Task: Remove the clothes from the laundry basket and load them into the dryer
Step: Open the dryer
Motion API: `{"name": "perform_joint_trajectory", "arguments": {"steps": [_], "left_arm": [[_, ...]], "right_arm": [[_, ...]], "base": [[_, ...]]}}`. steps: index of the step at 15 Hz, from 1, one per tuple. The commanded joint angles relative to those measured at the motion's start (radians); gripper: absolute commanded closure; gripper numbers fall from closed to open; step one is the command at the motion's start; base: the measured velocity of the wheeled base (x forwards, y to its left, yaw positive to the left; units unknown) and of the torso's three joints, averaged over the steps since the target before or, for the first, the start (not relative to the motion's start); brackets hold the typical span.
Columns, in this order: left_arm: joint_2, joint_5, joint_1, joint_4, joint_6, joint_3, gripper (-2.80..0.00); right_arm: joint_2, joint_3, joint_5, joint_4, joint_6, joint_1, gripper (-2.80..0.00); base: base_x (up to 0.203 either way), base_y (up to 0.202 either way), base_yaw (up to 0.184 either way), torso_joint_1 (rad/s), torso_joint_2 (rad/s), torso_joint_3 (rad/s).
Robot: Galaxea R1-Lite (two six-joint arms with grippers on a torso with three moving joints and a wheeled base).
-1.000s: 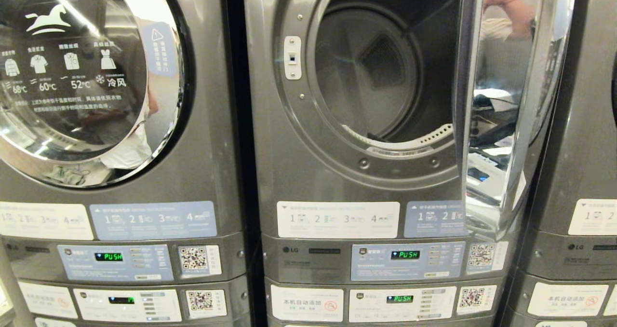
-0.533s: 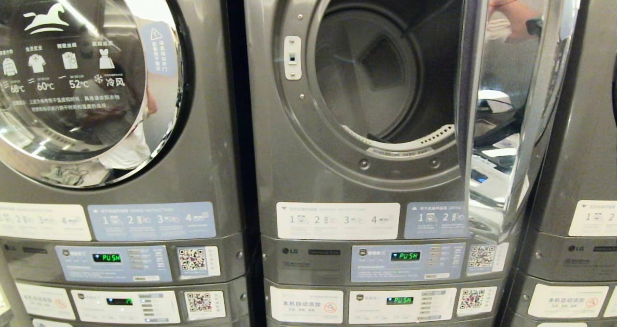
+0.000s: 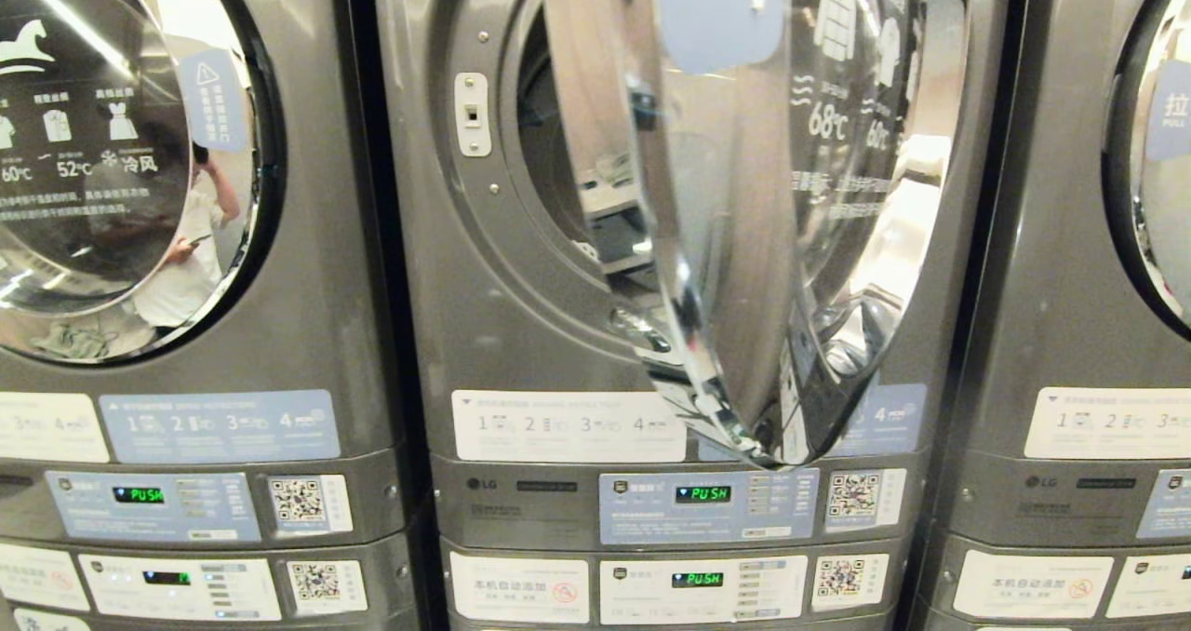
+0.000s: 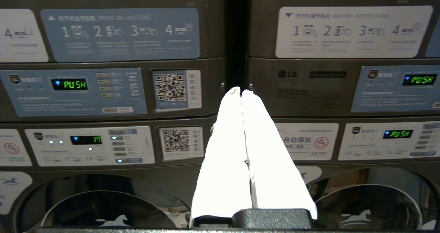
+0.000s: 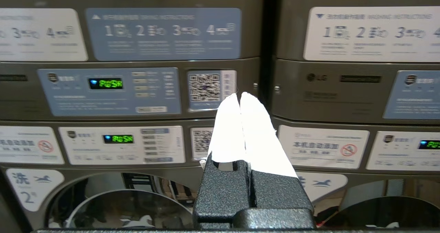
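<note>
The dryer (image 3: 521, 268) fills the middle of the head view, one of a row of grey stacked machines. Its chrome door (image 3: 744, 221) stands half swung across the drum opening. A second ago that door stood wide at the right with the drum bare, and the whole view has since shifted. Both claws hang lower, facing the control panels (image 4: 74, 92): left gripper (image 4: 240, 90) and right gripper (image 5: 239, 95) are each clenched on nothing. No clothes or basket show.
</note>
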Motion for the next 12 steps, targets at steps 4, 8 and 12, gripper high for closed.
{"name": "perform_joint_trajectory", "arguments": {"steps": [4, 8, 12], "left_arm": [[0.000, 0.000, 0.000, 0.001, 0.000, 0.000, 0.00], [0.000, 0.000, 0.000, 0.001, 0.001, 0.000, 0.00], [0.000, 0.000, 0.000, 0.001, 0.001, 0.000, 0.00]], "right_arm": [[0.000, 0.000, 0.000, 0.000, -0.001, 0.000, 0.00], [0.000, 0.000, 0.000, 0.000, 0.000, 0.000, 0.00], [0.000, 0.000, 0.000, 0.000, 0.000, 0.000, 0.00]], "base": [[0.000, -0.193, 0.002, 0.001, 0.00, 0.004], [0.000, -0.196, 0.002, 0.000, 0.00, 0.005], [0.000, -0.194, 0.000, 0.000, 0.00, 0.004]]}}
